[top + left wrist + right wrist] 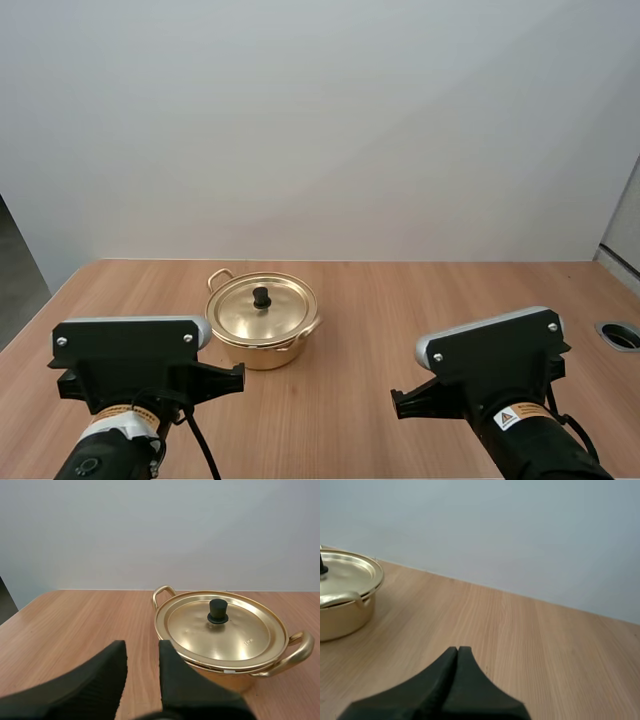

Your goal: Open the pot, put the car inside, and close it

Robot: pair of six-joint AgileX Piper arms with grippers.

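A gold pot (262, 322) stands on the wooden table, its lid (220, 627) on and topped by a black knob (218, 611). In the high view it sits just ahead of my left arm. My left gripper (142, 652) is open with nothing between its fingers, short of the pot and to its left. My right gripper (457, 651) is shut on nothing, its fingers lying together as one wedge over bare wood, well to the right of the pot (342, 597).
A round grommet hole (620, 335) sits in the table near its right edge. Bare wood (400, 300) stretches between the pot and the right arm, and a plain wall stands behind the table.
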